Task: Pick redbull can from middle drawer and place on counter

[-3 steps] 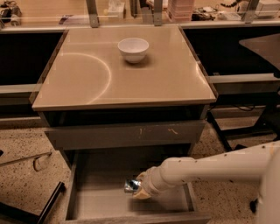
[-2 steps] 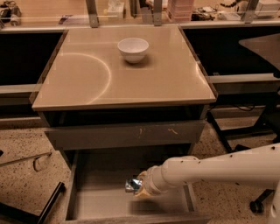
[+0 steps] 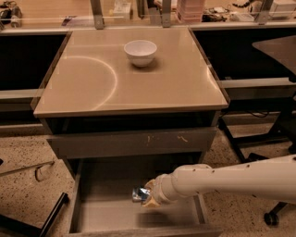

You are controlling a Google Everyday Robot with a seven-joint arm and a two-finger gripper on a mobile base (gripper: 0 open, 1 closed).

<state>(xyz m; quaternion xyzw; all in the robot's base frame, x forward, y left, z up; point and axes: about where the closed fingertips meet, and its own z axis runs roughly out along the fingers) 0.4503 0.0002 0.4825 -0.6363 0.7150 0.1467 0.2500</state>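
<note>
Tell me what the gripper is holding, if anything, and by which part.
The gripper, down inside the open drawer, appears to hold the can by one end; the can's shiny other end sticks out beyond it.

Lab: gripper (image 3: 144,198) in drawer (image 3: 104,216), cluttered benches (image 3: 41,11) behind.
</note>
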